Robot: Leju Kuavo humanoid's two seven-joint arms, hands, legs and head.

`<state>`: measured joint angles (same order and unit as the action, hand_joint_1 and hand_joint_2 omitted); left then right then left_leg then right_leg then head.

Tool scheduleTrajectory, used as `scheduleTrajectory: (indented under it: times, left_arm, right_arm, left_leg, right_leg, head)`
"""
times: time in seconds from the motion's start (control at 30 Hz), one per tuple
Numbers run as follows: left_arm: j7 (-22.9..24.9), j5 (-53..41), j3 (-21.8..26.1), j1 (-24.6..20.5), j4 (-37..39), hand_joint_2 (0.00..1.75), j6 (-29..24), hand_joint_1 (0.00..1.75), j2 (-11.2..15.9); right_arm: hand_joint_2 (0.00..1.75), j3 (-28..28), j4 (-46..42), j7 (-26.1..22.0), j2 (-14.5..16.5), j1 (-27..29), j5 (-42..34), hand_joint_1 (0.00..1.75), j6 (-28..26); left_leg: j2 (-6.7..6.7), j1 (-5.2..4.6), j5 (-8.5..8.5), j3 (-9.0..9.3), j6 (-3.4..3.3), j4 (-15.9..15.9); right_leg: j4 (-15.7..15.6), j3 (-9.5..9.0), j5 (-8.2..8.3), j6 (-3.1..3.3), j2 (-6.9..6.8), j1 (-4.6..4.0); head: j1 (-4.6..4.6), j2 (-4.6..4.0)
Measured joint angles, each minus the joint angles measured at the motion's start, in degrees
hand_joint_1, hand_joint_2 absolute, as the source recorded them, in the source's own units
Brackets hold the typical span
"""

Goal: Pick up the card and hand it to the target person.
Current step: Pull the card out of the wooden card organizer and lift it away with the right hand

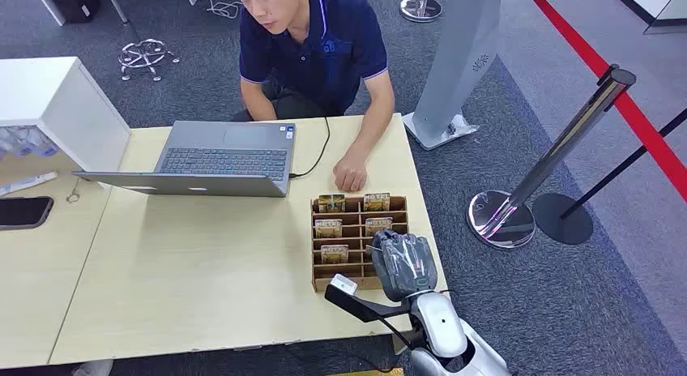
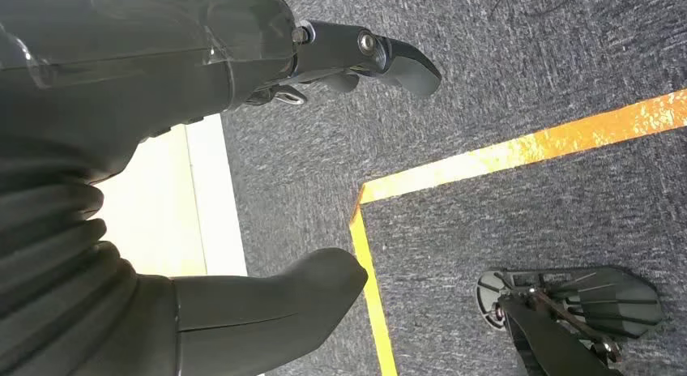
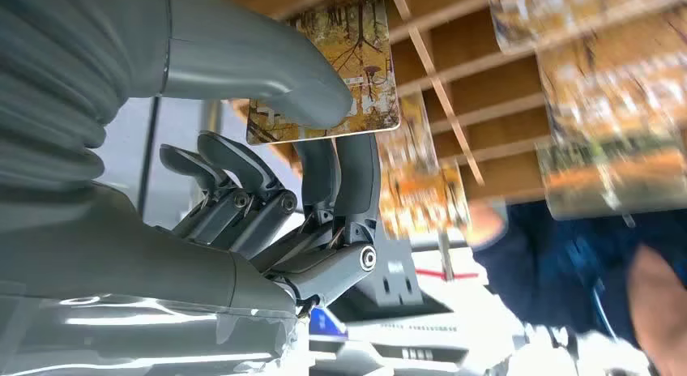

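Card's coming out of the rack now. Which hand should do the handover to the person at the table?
Right. The right hand already pinches the card over the card rack, close to the person's hand on the table. The left hand hangs beside the table, over the carpet.

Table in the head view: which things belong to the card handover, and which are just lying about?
Job:
- yellow-brown printed card, pinched by the right hand
- compartmented wooden card rack
- seated person in a dark blue polo shirt

Lying about:
- open grey laptop
- black phone
- chrome stanchion post
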<state>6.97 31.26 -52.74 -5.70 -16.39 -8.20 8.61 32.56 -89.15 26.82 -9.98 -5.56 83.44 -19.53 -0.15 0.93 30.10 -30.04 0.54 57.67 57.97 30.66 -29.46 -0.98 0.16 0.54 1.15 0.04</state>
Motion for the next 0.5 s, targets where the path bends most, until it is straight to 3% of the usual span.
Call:
scheduleTrajectory:
  times: [0.27,0.5]
  left_arm:
    - [0.0,-0.3,0.0,0.0,0.0,1.75,0.5,0.0,0.0]
    - [0.0,-1.4,-0.2,0.0,0.0,1.75,1.3,0.0,0.0]
  right_arm:
    - [1.75,-0.7,-8.7,-1.8,-1.7,0.0,4.1,1.75,-3.5]
    - [1.75,-1.0,-19.2,-3.2,-4.7,-4.8,3.8,1.75,2.7]
  left_leg:
    - [0.0,0.0,0.0,0.0,0.0,0.0]
    - [0.02,-0.01,-0.01,0.01,-0.01,0.0]
  right_leg:
    - [0.0,0.0,0.0,0.0,0.0,0.01]
    - [0.0,-0.01,0.02,-0.01,0.0,0.02]
  head:
    - [0.01,-0.01]
    - [0.0,-0.02]
